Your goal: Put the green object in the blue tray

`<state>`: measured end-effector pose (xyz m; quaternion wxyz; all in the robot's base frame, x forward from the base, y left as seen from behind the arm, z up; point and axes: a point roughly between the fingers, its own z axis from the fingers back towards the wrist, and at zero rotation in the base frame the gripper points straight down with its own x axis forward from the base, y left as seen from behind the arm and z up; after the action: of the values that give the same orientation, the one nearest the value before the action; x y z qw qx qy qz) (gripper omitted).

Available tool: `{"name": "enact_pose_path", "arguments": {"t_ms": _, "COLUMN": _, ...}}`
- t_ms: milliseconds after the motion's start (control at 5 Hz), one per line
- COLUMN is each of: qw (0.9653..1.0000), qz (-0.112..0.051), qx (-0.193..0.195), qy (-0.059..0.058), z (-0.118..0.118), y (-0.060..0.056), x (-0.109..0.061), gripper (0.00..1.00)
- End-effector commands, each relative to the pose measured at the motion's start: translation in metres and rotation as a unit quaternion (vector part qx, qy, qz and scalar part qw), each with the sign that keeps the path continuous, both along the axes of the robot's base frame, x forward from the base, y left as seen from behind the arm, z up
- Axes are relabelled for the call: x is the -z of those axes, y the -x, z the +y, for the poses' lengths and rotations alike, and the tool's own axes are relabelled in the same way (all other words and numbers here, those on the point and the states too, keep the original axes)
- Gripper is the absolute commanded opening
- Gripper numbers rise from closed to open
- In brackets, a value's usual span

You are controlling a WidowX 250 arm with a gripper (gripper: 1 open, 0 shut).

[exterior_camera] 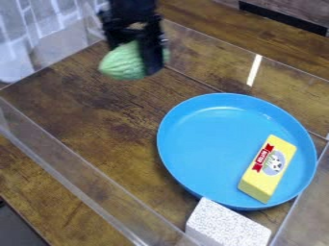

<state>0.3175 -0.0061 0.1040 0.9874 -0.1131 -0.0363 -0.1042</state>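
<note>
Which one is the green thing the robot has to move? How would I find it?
Start at the big blue tray on the wooden table, then look up and left to the black gripper. The green object hangs in its grip above the wood. It is a bumpy light green lump, unlike the flat yellow block and white sponge.

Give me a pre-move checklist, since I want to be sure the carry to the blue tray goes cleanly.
1. Black gripper shut on the light green knobbly lump: ok.
2. Lump lifted clear of the wooden table: ok.
3. Lump over the round blue plastic tray: not ok, it hangs up-left of the rim.
4. Bare landing space in the tray: ok, the yellow rectangular block with a red label fills only the lower right.
5. Grip firmness: cannot tell, picture blurred.
</note>
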Motion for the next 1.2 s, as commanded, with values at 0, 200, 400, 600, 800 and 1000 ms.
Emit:
{"name": "enact_pose_path", "arguments": {"t_ms": 0, "qw": 0.9985, "qz": -0.055, "qx": -0.001, "qy": -0.006, "z": -0.037, "y": -0.012, "x": -0.034, "gripper": 0.00}}
{"name": "enact_pose_path", "arguments": {"t_ms": 200, "qw": 0.9983, "qz": -0.058, "qx": -0.002, "qy": -0.004, "z": -0.071, "y": -0.014, "x": -0.033, "gripper": 0.00}}
{"name": "enact_pose_path", "arguments": {"t_ms": 400, "qw": 0.9979, "qz": -0.062, "qx": 0.019, "qy": -0.001, "z": -0.106, "y": -0.009, "x": -0.033, "gripper": 0.00}}
{"name": "enact_pose_path", "arguments": {"t_ms": 600, "qw": 0.9975, "qz": -0.065, "qx": 0.027, "qy": 0.000, "z": -0.123, "y": 0.001, "x": -0.015, "gripper": 0.00}}
{"name": "enact_pose_path", "arguments": {"t_ms": 800, "qw": 0.9972, "qz": -0.065, "qx": 0.036, "qy": -0.009, "z": -0.108, "y": 0.008, "x": 0.003, "gripper": 0.00}}
{"name": "enact_pose_path", "arguments": {"t_ms": 1000, "qw": 0.9970, "qz": -0.066, "qx": 0.031, "qy": -0.025, "z": -0.096, "y": 0.010, "x": -0.011, "gripper": 0.00}}
